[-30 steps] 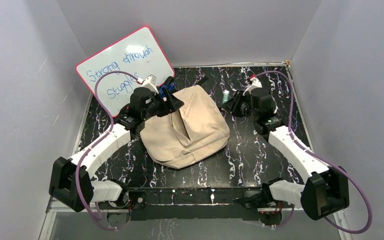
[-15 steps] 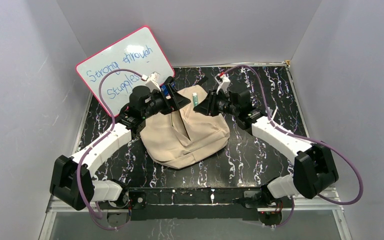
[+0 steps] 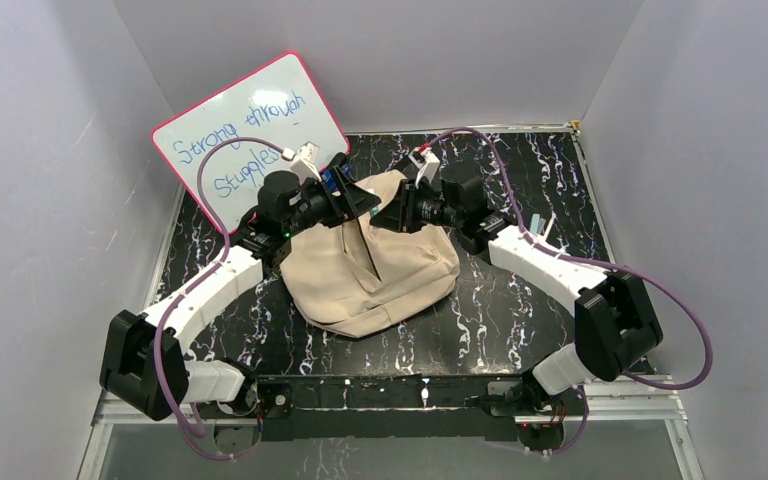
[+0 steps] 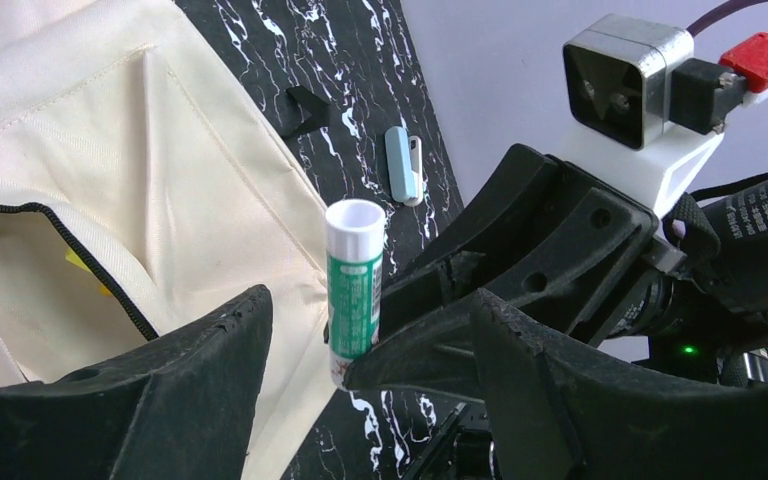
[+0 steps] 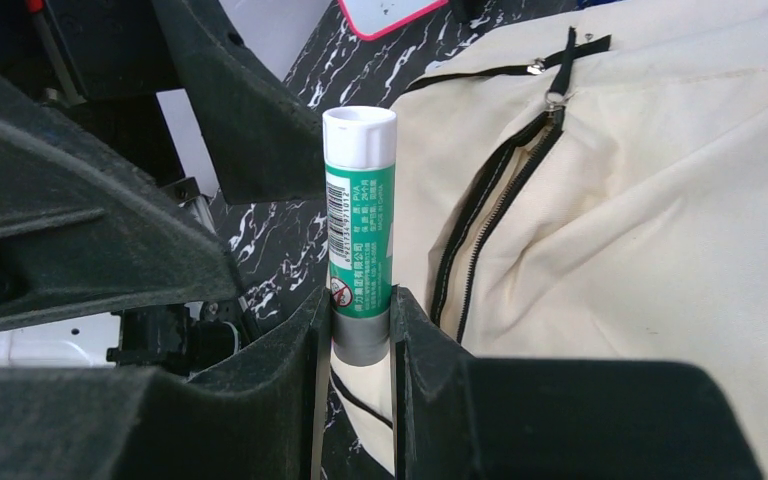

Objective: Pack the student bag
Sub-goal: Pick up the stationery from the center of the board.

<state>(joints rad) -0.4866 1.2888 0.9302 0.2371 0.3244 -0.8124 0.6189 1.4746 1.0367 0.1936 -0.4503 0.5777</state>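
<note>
Zipper lines stand parted on the student bag [image 3: 375, 270], which lies slumped in the middle of the counter [image 3: 520, 300] with both arms reaching over its far top edge. The right claw [image 5: 360, 335] is clenched on the grey base of a green-and-white glue stick [image 5: 360, 240], holding it upright with the white cap on top, just beside the open zipper — the left claw [image 3: 355, 190] faces it, jaws spread wide, grasping nothing. A pink-framed whiteboard [image 3: 250, 130] leans at the far left, and a small pale-blue item [image 4: 401, 165], too small to name, lies on the counter beyond the bag.
</note>
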